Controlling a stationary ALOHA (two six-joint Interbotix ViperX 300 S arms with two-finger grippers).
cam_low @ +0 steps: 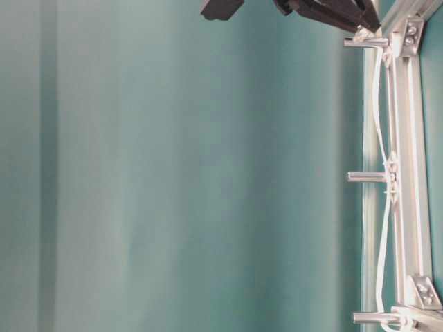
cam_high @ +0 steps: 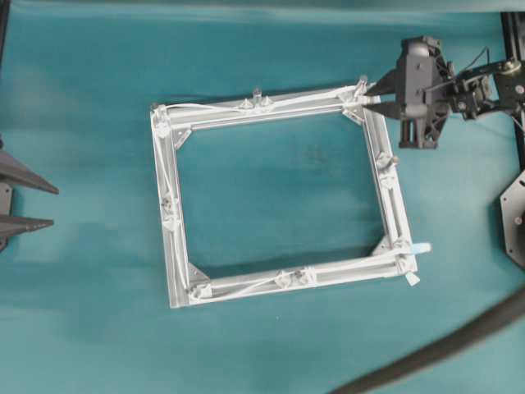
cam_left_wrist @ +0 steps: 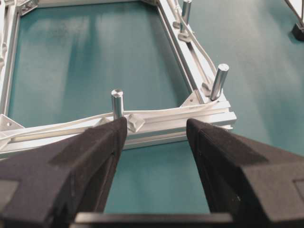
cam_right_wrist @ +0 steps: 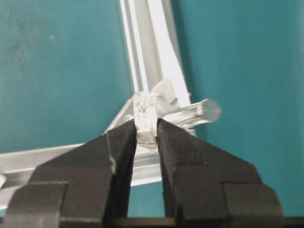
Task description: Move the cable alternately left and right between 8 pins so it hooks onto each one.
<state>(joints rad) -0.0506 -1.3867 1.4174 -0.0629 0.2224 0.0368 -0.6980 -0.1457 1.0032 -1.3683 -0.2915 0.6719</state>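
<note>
The thin white cable [cam_high: 279,103] runs round the square aluminium frame [cam_high: 344,267], past the short silvery pins [cam_high: 257,95]. At the frame's far right corner my right gripper [cam_high: 371,94] is shut on the cable's small clear plug [cam_right_wrist: 145,116], which stands upright between the black pads [cam_right_wrist: 180,147] beside a pin [cam_right_wrist: 204,111]. My left gripper [cam_high: 54,206] hangs open at the left edge, apart from the frame. In the left wrist view its open jaws [cam_left_wrist: 156,126] frame a bar with the cable [cam_left_wrist: 156,114] lying against two pins [cam_left_wrist: 117,102].
A thick dark grey hose [cam_high: 459,345] crosses the near right corner of the teal table. A black mount [cam_high: 517,213] sits at the right edge. The table-level view shows one frame bar with three pins [cam_low: 367,177] and the cable [cam_low: 378,104] weaving between them.
</note>
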